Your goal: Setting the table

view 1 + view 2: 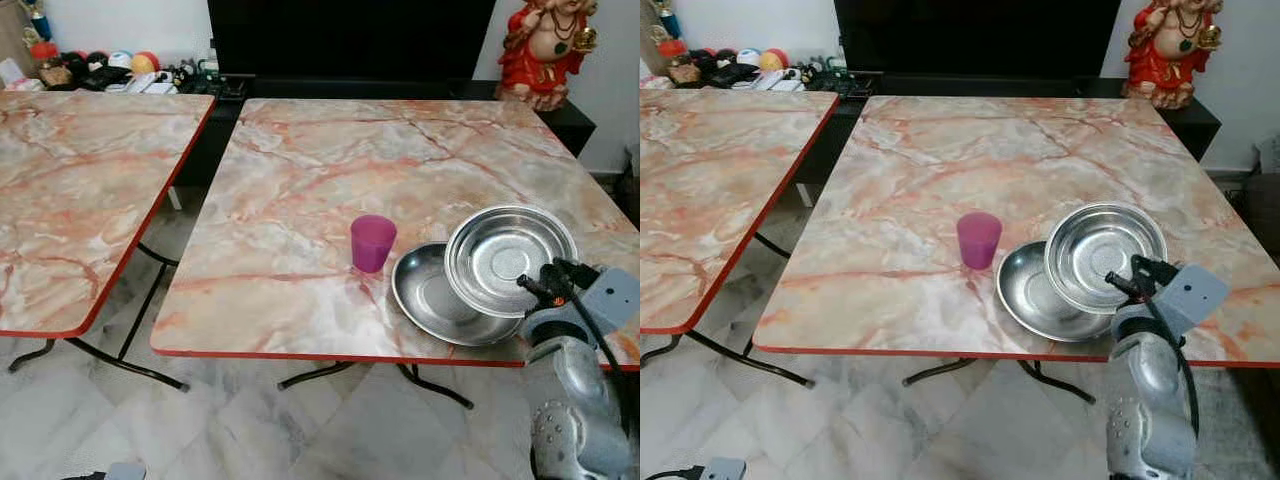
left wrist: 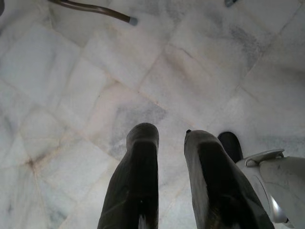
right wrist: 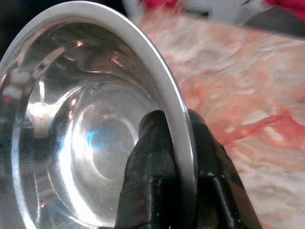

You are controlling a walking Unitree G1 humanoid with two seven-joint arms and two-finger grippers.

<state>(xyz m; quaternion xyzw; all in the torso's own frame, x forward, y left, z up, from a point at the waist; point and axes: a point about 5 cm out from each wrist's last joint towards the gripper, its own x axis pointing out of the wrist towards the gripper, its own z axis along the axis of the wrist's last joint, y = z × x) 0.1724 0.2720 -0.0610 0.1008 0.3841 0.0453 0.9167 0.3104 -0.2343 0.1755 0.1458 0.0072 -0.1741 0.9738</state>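
Two steel bowls sit near the front right edge of the marble-topped bench [image 1: 330, 170]. One bowl [image 1: 430, 300] lies flat on the top; the other, the tilted bowl [image 1: 505, 255], leans over its right side, raised and tipped toward the camera. The right gripper [image 3: 178, 143] is clamped on this tilted bowl's near rim, one finger [image 3: 150, 157] inside the bowl and the other outside (the wrist view shows the rim pinched between them). From the head, the right arm [image 1: 1155, 390] reaches up from the lower right corner to that rim.

A purple cup [image 1: 373, 243] stands upright just left of the flat bowl, apart from it, on the same bench. A second bench [image 1: 80, 170] stands to the left, with a gap of floor between the two. Behind them are a dark cabinet and a red figurine [image 1: 545, 45] at the far right.

The left gripper [image 2: 171, 167] hangs over the pale marble floor [image 2: 95, 95], its two fingers slightly parted and holding nothing; a bench leg's foot [image 2: 128, 20] shows on the floor beyond it.
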